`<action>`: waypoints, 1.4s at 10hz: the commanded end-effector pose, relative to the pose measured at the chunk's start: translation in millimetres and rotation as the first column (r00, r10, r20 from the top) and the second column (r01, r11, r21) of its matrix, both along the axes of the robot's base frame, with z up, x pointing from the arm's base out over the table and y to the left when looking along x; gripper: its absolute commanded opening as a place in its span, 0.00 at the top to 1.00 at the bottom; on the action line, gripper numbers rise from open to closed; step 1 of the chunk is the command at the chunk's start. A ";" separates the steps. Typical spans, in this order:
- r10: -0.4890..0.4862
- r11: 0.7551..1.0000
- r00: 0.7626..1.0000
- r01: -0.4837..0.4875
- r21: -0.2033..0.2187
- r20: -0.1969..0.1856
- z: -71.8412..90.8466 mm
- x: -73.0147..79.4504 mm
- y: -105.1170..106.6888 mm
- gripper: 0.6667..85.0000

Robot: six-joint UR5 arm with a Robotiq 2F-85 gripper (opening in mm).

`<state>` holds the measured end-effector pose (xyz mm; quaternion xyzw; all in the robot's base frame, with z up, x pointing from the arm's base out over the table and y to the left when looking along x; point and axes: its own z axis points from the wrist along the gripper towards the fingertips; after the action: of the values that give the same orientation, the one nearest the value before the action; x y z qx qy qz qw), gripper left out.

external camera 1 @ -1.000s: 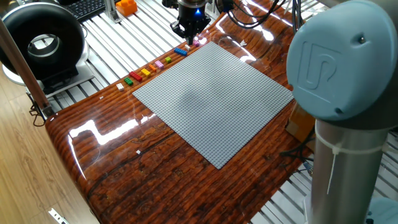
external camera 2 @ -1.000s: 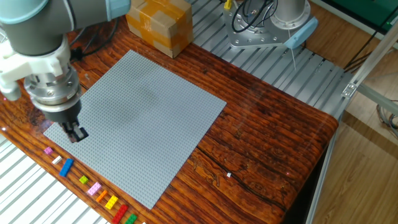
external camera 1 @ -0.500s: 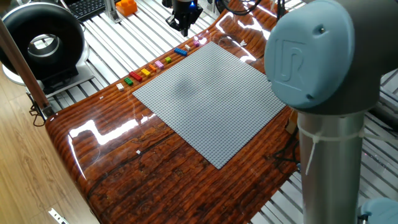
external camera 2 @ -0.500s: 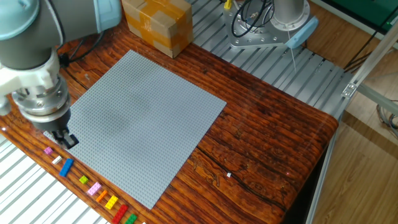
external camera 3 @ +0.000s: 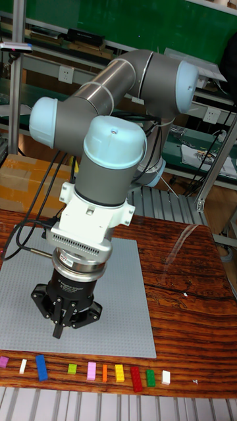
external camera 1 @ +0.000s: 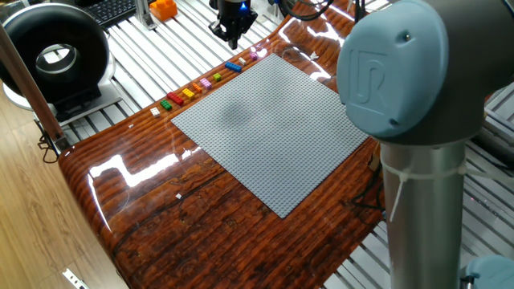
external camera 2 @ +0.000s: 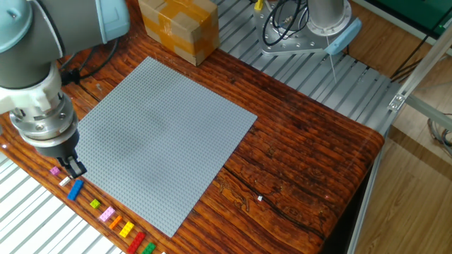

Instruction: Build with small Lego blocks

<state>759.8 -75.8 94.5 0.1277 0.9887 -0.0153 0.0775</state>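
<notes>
The small Lego blocks [external camera 2: 75, 189] lie in one row on the wood just off the edge of the grey baseplate [external camera 2: 162, 134]: pink, white, blue, green, pink, orange, yellow, red, green, white. The same row of blocks [external camera 3: 91, 371] runs along the table's front in the tall view, and as blocks [external camera 1: 201, 85] beside the baseplate [external camera 1: 273, 120] in one fixed view. My gripper [external camera 2: 74, 168] points straight down at the plate's edge, close to the pink, white and blue blocks. Its fingers look shut, with nothing visible between them. It shows as gripper [external camera 3: 59, 329] and gripper [external camera 1: 231, 34] too.
A cardboard box [external camera 2: 180, 28] stands beyond the plate's far corner. My own arm's base [external camera 2: 311, 28] sits on the slatted metal frame. A black round device [external camera 1: 55, 56] and an orange object [external camera 1: 163, 8] lie off the table. A tiny white bit [external camera 2: 259, 198] rests on the wood.
My gripper has shifted a little at the edge of the baseplate, ending closer to the pink, white and blue end of the block row. The blocks have not moved.
</notes>
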 end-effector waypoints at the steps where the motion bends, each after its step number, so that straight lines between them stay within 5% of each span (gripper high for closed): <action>1: -0.105 0.994 0.994 0.105 -0.012 0.012 1.5 2.2 -8.3 1.00; 4: -0.029 1.000 0.999 0.029 0.007 0.022 1.7 6.4 -0.4 1.00; 8: 0.099 0.994 0.995 -0.098 0.044 -0.015 0.5 -1.5 11.1 1.00; 11: 0.111 0.993 0.990 -0.108 0.037 -0.089 -3.2 0.1 -27.4 1.00; 14: 0.067 0.997 0.994 -0.064 0.036 -0.091 -11.5 5.7 -40.9 1.00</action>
<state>762.8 -103.8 87.7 0.0845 0.9957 -0.0069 0.0385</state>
